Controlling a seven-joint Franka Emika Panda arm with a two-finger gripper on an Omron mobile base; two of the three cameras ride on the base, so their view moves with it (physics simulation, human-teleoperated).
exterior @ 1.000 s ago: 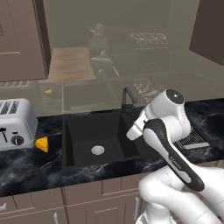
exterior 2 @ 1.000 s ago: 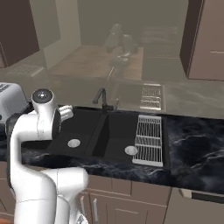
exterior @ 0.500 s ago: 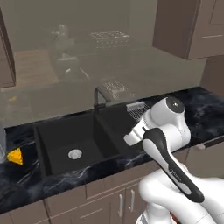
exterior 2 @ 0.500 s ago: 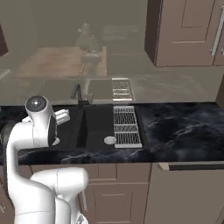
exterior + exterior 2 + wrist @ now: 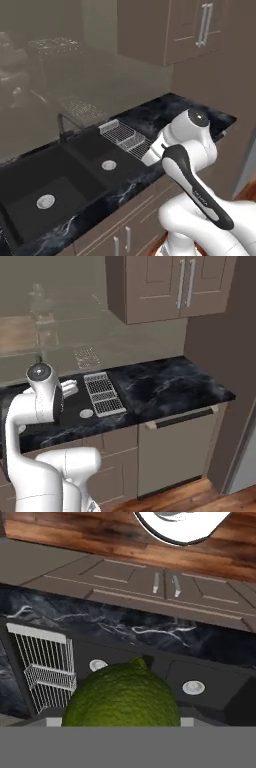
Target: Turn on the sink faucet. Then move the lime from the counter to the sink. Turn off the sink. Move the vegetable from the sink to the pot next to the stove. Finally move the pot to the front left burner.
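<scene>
l→r: sink (image 5: 75, 170) w/ faucet (image 5: 64, 125) and wire rack (image 5: 125, 137) lay left of the arm; counter (image 5: 165, 383) ran right. lime (image 5: 121, 699) sat right at the hand camera, above the sink. fingers' state couldn't be told; lime prob. held between them, carried for the pot step.

My own arm blocks the near right corner of the sink (image 5: 75, 165) in the left base view, and the frame's left edge cuts off the left basin. The faucet (image 5: 67, 125) is thin and dim against the wall. In the hand view, the lime (image 5: 121, 699) sits between my fingertips; its underside is cut off below.
</scene>
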